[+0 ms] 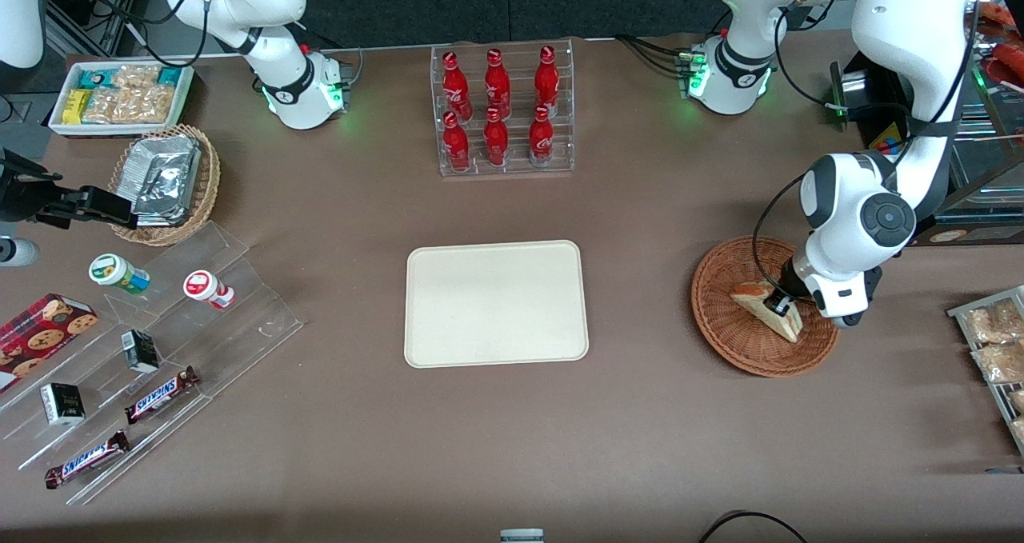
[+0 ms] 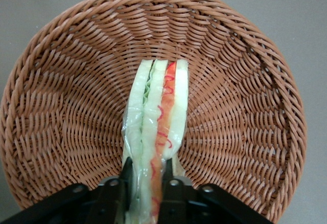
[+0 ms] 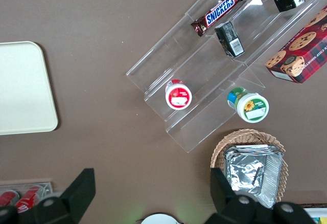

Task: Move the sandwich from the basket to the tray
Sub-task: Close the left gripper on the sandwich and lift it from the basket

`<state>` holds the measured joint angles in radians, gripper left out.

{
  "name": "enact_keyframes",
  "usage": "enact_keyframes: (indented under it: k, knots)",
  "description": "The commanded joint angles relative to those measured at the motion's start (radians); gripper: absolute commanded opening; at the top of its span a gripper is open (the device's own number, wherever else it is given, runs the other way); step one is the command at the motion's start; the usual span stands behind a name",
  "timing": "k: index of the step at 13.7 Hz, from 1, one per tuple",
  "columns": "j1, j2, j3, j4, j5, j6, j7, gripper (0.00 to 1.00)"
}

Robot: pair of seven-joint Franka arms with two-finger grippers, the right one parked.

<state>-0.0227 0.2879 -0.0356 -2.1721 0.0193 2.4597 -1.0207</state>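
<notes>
The left gripper (image 2: 146, 180) is clamped on the sandwich (image 2: 157, 127), fingers (image 2: 126, 169) pressing both bread faces. The wedge sits inside the basket (image 1: 724, 319), at three o'clock from the tray (image 1: 496, 303).

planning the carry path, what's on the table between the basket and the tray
Nothing: the front view shows only bare brown table between the basket and the tray. The gripper is down in the basket, jaws shut on the sandwich.
</notes>
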Motion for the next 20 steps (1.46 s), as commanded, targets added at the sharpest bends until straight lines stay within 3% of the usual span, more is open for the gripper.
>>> enact_keyframes:
  k: [1, 7, 13, 17, 20]
  knots:
    - [-0.008, -0.018, -0.001, -0.006, -0.002, -0.001, -0.015, 0.08]
    - [-0.006, -0.042, -0.01, 0.167, 0.002, -0.305, 0.028, 0.08]
    - [-0.017, -0.012, -0.161, 0.44, 0.005, -0.556, 0.069, 0.09]
    - [-0.138, 0.089, -0.168, 0.59, 0.011, -0.593, 0.108, 0.09]
    - [-0.258, 0.16, -0.17, 0.655, 0.102, -0.593, 0.113, 0.09]
